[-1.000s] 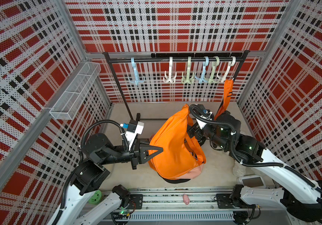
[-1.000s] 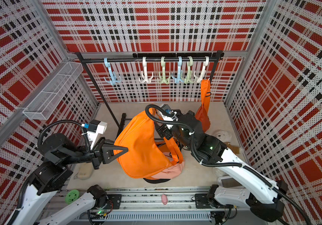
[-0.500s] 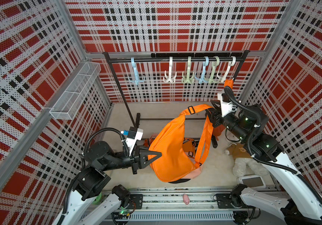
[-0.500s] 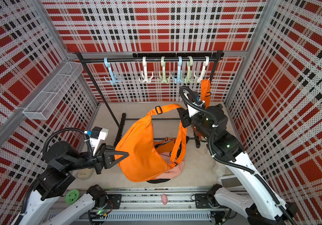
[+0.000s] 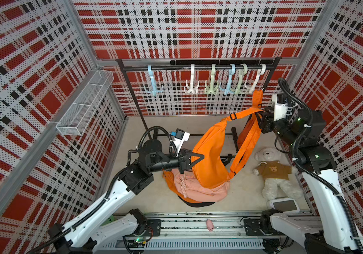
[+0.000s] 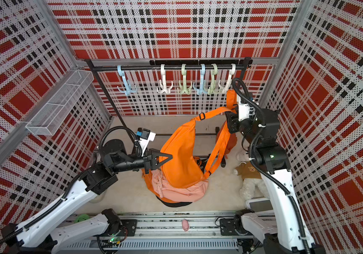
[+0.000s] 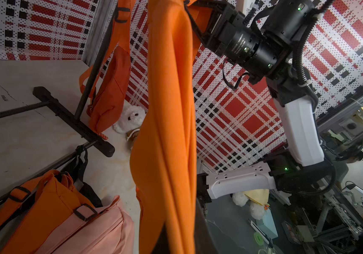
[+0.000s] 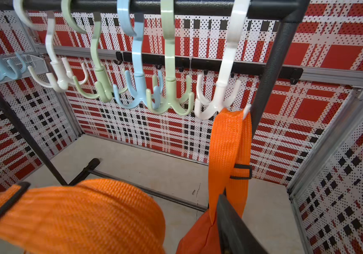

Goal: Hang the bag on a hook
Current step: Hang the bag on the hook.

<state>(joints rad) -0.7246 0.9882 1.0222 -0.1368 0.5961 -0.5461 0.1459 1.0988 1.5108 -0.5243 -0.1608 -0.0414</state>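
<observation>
Left gripper is clamped tight on the side of the orange sling bag, I'd guess so it can't swing. The bag hangs mid-air while the right gripper lifts its strap toward the rack. Can't tell if those jaws pinch it or it's just draped. The white hook already holds a second orange bag, so the green hook looks likely.

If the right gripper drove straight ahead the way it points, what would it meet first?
Probably the strap of the darker orange bag hanging on the white hook; in the wrist view it stands directly ahead of the right gripper. How far is unclear.
</observation>
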